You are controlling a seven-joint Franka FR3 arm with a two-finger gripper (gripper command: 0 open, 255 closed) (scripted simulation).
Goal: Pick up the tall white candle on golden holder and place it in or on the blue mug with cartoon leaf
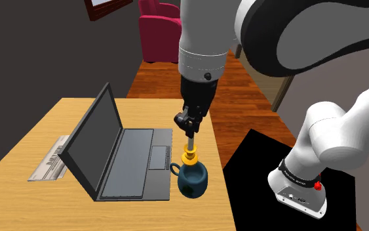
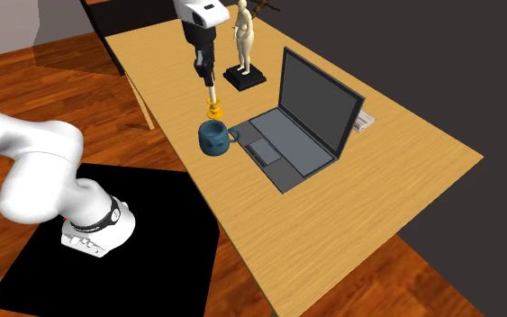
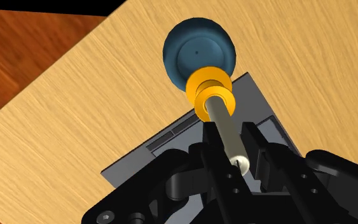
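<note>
My pincer [image 1: 189, 130] points straight down and its 2 black fingers [image 3: 213, 153] are pinching the top end of the tall pale candle [image 1: 190, 144]. The candle hangs upright, with its golden holder [image 1: 190, 157] at the low end. The holder is right over the open top of the blue mug [image 1: 193, 180]. From the shoulder view it looks level with the rim, but I cannot tell if it touches.

In the wrist view I look down the candle [image 3: 227, 130] and see the holder [image 3: 210, 89] over the mug's [image 3: 193, 51] round inside.

The mug stands on the wooden tabletop [image 1: 45, 197], near the edge by the black stand [image 1: 255, 164]. An open grey laptop [image 1: 127, 161] sits just beside the mug, and the mug's handle points at it. In the second exterior view, a wooden doll [image 2: 242, 36] stands on a black base behind the pincer [image 2: 206, 77]. A pink armchair [image 1: 160, 29] is on the floor far off.
</note>
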